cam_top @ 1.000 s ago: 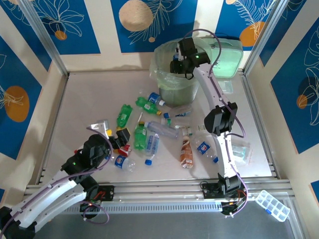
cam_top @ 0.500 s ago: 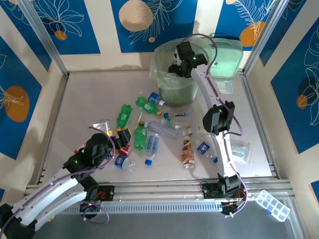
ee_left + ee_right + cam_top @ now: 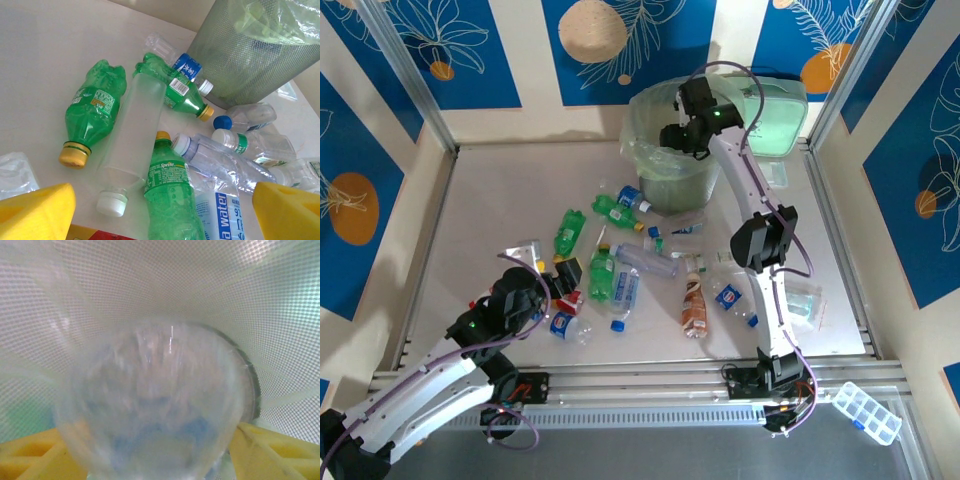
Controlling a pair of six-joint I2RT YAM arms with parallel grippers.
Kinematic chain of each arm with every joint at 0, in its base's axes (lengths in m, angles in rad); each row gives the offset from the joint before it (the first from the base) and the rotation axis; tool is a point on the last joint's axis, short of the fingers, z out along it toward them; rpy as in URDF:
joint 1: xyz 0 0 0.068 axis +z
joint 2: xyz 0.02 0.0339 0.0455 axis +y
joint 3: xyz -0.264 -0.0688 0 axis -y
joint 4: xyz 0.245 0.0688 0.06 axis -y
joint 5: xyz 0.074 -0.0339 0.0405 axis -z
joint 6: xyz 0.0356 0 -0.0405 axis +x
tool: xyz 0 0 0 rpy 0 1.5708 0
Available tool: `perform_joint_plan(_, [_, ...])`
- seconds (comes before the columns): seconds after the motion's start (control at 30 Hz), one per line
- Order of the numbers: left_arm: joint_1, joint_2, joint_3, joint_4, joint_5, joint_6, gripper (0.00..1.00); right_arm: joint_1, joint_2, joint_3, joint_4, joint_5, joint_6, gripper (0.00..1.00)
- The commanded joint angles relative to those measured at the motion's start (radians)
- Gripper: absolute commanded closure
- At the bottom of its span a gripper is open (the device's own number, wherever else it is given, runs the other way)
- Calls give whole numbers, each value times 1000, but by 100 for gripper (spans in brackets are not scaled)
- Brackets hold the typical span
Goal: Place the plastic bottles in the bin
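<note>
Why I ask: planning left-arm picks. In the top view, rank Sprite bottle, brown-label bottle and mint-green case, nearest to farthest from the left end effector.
From the left end effector:
1. Sprite bottle, just right of it.
2. Brown-label bottle, centre-right.
3. Mint-green case, far right corner.

The round mesh bin is coloured grey-green and lined with a translucent pale green plastic bag. Yellow caps are carried by a crushed green plastic bottle and a green Sprite-labelled bottle. A frosted clear bottle is capped in white. The wall panels are patterned blue with white leaves and orange discs. The left gripper is tipped with yellow pads.
</note>
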Motion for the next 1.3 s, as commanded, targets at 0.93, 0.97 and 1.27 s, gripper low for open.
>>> perform_joint_plan(0.93, [-3, -21, 31, -8, -1, 14, 9, 458, -989, -935, 240, 482, 175, 44])
perform_joint_plan(0.97, [-4, -21, 31, -6, 4, 11, 9, 507, -1052, -1036, 255, 523, 210, 44])
perform_joint_plan(1.27, [-4, 0, 37, 0, 33, 4, 8, 643, -1205, -1487, -8, 412, 647, 31])
